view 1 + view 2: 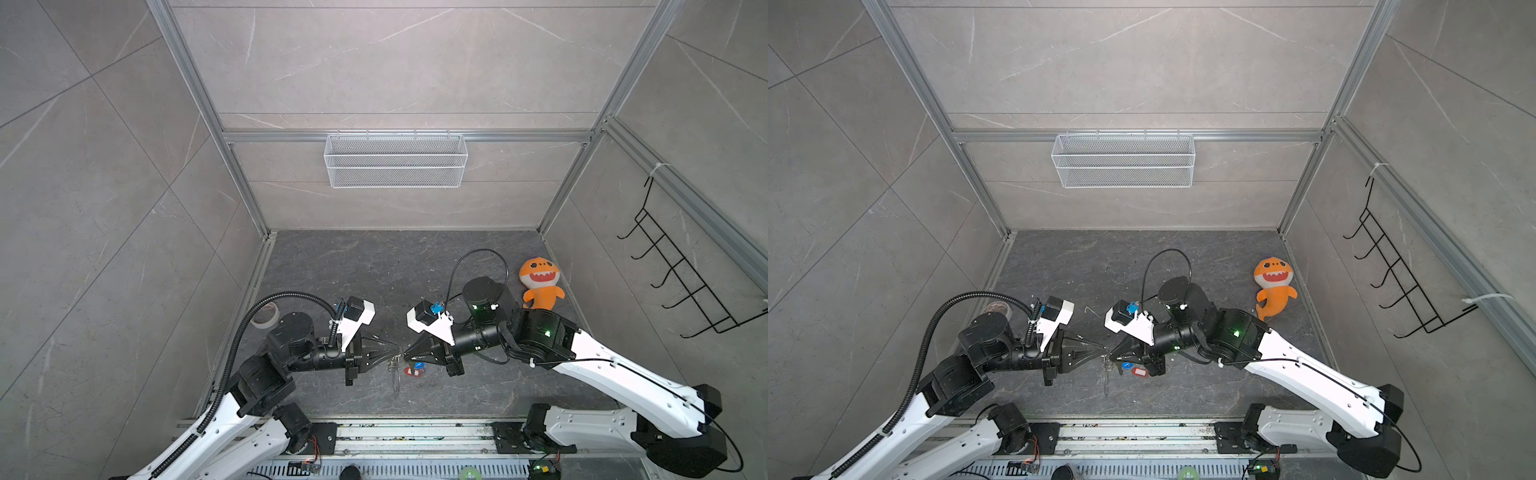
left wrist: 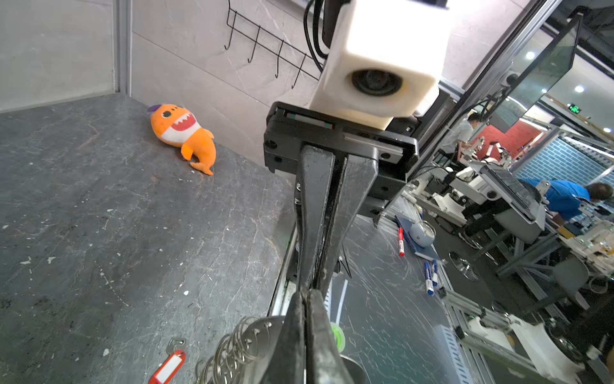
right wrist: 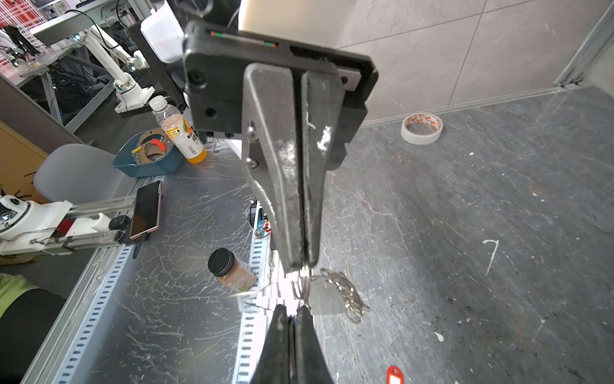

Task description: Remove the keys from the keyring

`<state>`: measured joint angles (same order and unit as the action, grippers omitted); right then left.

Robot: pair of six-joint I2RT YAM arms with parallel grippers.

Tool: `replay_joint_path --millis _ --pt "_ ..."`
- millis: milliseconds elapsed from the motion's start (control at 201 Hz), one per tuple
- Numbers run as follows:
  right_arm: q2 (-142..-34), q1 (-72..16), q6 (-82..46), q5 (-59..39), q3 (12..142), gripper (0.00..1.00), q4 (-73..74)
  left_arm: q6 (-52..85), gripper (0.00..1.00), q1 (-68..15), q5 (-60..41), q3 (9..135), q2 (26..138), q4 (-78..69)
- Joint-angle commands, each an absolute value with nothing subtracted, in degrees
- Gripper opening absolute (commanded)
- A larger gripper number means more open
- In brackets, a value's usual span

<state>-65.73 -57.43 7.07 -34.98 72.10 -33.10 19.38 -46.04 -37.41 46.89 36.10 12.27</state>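
**Keyring (image 3: 327, 296) pinched mid-air**

The left fingers (image 1: 395, 352) and right fingers (image 1: 406, 356) meet tip to tip, both clamped shut on the keyring above the desk (image 1: 374, 270). The red-tagged key (image 1: 412, 372) lies beneath it; the blue-tagged key (image 1: 419, 365) is up at the fingertips.

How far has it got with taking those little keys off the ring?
Partly done, it seems: the red-tagged key lies on the table apart from the keyring, but the blue-tagged key is still up at the fingertips. In hand: the left gripper and right gripper are both pinched shut on the keyring. Left: probably the blue-tagged key, if it is still on the ring.
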Motion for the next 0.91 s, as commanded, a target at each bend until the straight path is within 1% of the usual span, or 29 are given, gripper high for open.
replay_joint_path --millis 0,174,304,428,448,533,598,702,797,902 --pt "-64.38 -57.26 5.66 -36.33 68.90 0.00 -31.23 23.21 0.00 -45.79 -33.50 46.14 33.69 -0.70" --pt "-65.16 -57.39 4.04 -37.68 65.90 0.00 -27.58 24.52 0.00 -45.79 -33.94 44.79 33.05 -5.03" --pt "-65.32 -57.39 3.01 -37.35 64.61 0.00 -25.90 23.53 0.00 -45.80 -35.73 45.76 33.69 -3.64" --pt "-64.01 -57.40 2.30 -36.41 64.32 0.08 -24.99 22.20 0.00 -45.80 -37.28 46.32 33.92 -1.89" --pt "-63.57 -57.39 2.23 -36.20 64.37 0.11 -24.96 21.96 0.00 -45.81 -37.35 46.40 33.87 -1.61" --pt "-61.42 -57.39 2.41 -35.43 65.43 0.29 -26.26 20.74 0.00 -45.81 -37.94 46.70 33.58 -0.11" --pt "-59.73 -57.40 2.61 -35.09 66.43 0.35 -27.06 19.90 0.00 -45.84 -38.23 47.15 33.40 1.37" --pt "-57.24 -57.39 2.36 -35.48 67.26 0.40 -26.73 19.19 0.00 -45.80 -39.09 47.54 33.16 2.52" --pt "-55.90 -57.40 -0.52 -34.90 66.08 0.43 -20.66 18.90 0.00 -45.84 -39.20 47.46 32.76 2.62" --pt "-57.13 -57.37 -3.69 -33.55 65.80 0.43 -14.24 18.94 0.00 -45.81 -39.31 47.37 32.52 1.83"
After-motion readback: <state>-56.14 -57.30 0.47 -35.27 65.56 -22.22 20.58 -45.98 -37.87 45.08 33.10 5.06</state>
